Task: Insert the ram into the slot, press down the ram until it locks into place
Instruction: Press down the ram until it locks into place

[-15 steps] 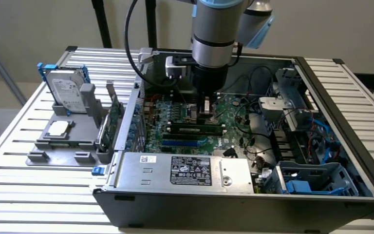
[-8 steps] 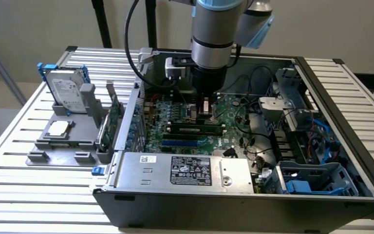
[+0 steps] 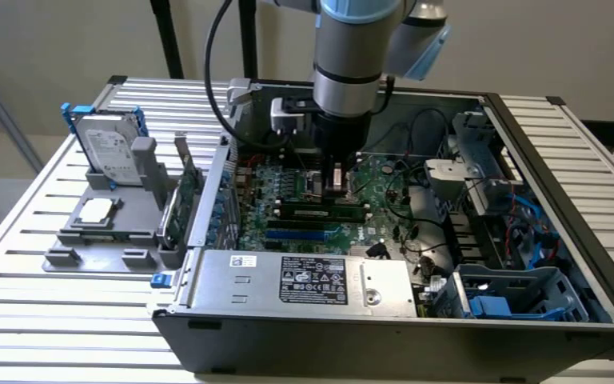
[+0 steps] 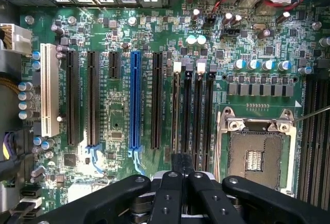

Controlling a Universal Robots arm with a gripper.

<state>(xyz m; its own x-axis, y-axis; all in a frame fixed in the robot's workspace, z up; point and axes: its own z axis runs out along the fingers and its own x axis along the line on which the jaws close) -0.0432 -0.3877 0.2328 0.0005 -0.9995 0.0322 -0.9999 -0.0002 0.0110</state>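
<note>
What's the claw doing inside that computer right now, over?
Claw shut, down over the motherboard. Ram lying in its slot beside it. Nothing in the way.

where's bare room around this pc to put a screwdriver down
Free: the slatted table in front of the grey fixture, and the strip on the exterior view's right of the case. Crowded: inside the case, where the claw sits over the motherboard.

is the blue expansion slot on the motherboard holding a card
No, the blue slot stands bare along its whole length in the wrist view, with no card seated in it.
</note>
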